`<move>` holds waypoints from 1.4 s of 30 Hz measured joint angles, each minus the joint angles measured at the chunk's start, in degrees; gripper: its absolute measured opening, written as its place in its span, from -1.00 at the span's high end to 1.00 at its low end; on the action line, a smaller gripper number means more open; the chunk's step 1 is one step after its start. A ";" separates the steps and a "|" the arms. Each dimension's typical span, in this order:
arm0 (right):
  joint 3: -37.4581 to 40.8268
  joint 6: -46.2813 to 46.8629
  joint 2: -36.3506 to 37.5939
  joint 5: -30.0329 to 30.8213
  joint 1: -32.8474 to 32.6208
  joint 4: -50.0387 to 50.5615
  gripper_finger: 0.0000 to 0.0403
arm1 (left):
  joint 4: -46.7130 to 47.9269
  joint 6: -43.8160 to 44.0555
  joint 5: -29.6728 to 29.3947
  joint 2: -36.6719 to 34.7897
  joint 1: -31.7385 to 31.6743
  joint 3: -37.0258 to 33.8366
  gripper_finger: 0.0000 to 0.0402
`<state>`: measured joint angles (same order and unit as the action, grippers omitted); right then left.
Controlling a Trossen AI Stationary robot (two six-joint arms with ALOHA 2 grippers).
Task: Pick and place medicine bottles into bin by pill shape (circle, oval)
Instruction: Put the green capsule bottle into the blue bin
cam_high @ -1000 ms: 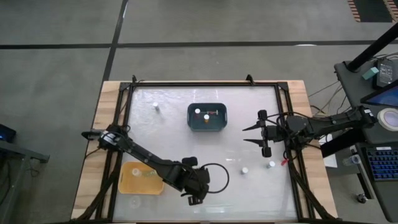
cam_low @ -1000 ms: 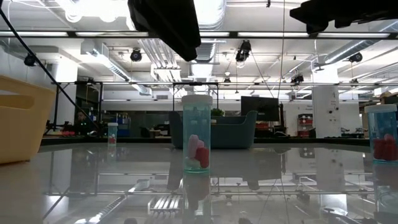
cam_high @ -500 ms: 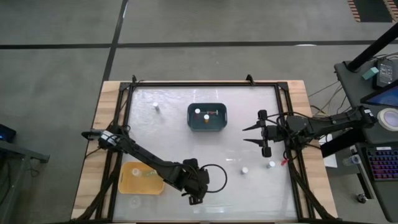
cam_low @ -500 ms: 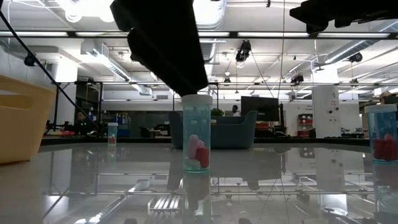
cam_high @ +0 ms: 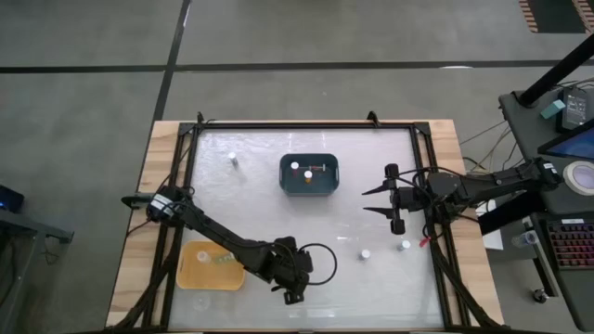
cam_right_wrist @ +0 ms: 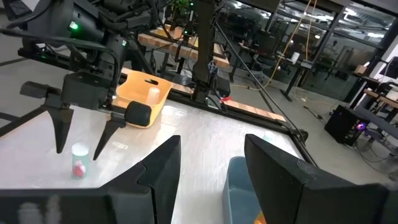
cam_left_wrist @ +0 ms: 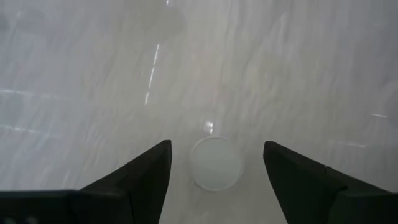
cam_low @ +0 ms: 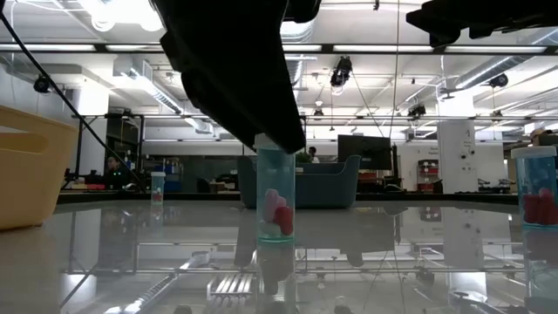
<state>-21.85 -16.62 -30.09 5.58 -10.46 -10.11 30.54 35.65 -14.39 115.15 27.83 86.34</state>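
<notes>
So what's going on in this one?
A two-arm robot is sorting small medicine bottles into bins. The left gripper is open and poised straight over a white-capped bottle standing at the table's near edge, fingers on either side, not gripping yet. The yellow bin sits just beside that arm. The right gripper hangs open over the table's right side. Bottles already lie in the dark teal bin; others stand loose on the table.
</notes>
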 joint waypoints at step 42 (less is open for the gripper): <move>0.00 -0.52 -0.07 0.61 0.11 0.02 0.15 | 3.33 -8.48 0.00 -11.98 -18.55 0.32 0.45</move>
<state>-21.85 -17.14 -30.15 6.20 -10.35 -10.09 33.88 27.17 -14.39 103.17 9.28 86.65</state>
